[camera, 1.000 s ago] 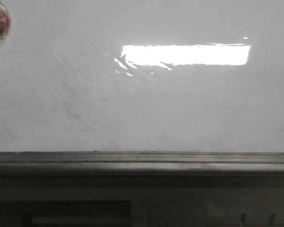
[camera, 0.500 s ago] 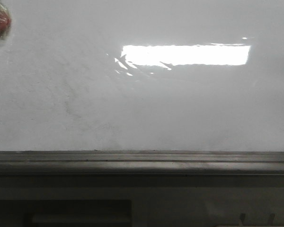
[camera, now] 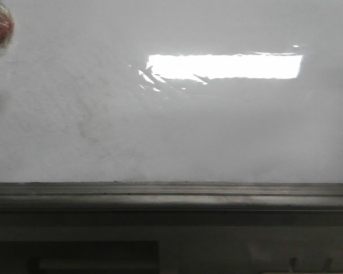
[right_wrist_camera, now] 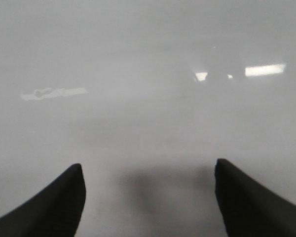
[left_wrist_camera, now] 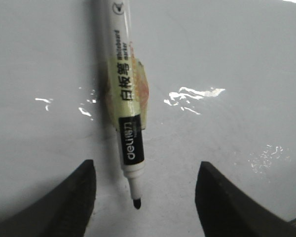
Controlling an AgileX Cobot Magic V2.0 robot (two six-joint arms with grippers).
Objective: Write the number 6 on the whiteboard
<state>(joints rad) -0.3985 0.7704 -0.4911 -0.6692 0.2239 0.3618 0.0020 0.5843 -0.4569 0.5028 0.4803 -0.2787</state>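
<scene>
The whiteboard (camera: pixel 171 125) fills the front view, glossy and faintly smudged, with its grey ledge (camera: pixel 171 197) below. No number 6 or other marker line shows on it in any view. In the left wrist view a white and black whiteboard marker (left_wrist_camera: pixel 128 113), wrapped in yellowish tape, points its bare black tip (left_wrist_camera: pixel 136 203) at the board (left_wrist_camera: pixel 227 59). My left gripper (left_wrist_camera: pixel 147 165) is open, its fingers wide apart on either side of the marker and not touching it. My right gripper (right_wrist_camera: pixel 148 165) is open and empty in front of the bare board (right_wrist_camera: pixel 148 59).
A bright rectangular glare (camera: pixel 224 65) lies on the board's upper middle. A reddish thing under clear wrap (camera: pixel 0 25) shows at the top left corner. Below the ledge is a dark frame with a slot (camera: pixel 91 260).
The reddish thing at the top left corner has shifted very slightly. Faint shadows at the board's left and right edges have deepened.
</scene>
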